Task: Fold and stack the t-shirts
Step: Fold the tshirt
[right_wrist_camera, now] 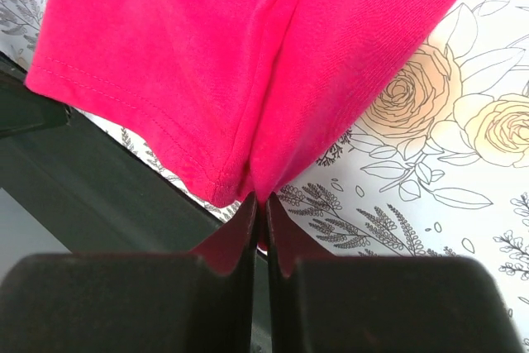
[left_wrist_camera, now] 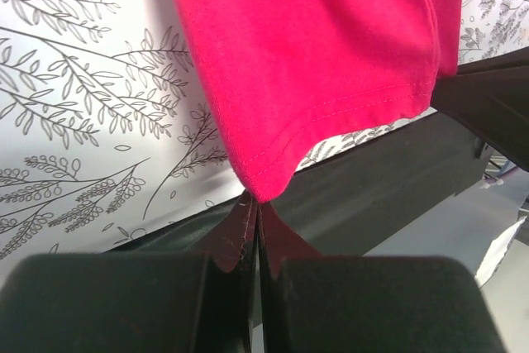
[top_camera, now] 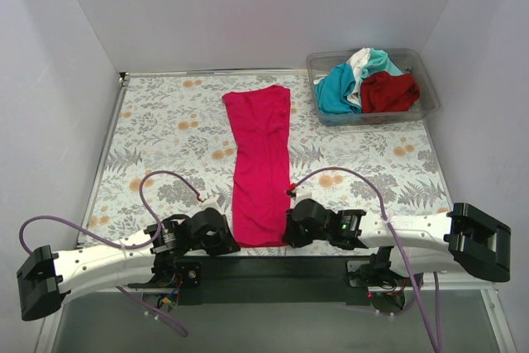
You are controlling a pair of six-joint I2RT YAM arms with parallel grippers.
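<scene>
Cloth printed with leaves and flowers covers the table point(top_camera: 157, 130). In the middle lies the pink shirt point(top_camera: 261, 155), folded into one long strip that runs from the far side down to the near edge. Its sleeves are hidden in the folds.

The left gripper point(top_camera: 230, 241) is at the strip's near left corner. Its own camera shows the two fingers pressed together, with the very tip of the hem corner pinched between them. The bit of cloth inside the fingers is hidden. The right gripper point(top_camera: 289, 233) is at the near right corner, its fingers tight together on the pink cloth where a fold meets the hem. From above, both sets of fingers are too small and dark to make out, and they cover the shirt's two near corners. Both close cameras cut the shirt off at the top.

A black bar point(top_camera: 264, 270) runs along the near edge, below the hem.

At the far right sits a clear bin point(top_camera: 428, 97). In it are a teal shirt point(top_camera: 335, 93), a white shirt point(top_camera: 360, 62) and a dark red shirt point(top_camera: 388, 93), all crumpled in a heap. The white one is mostly buried between the other two, and I cannot tell how any of them lies.
</scene>
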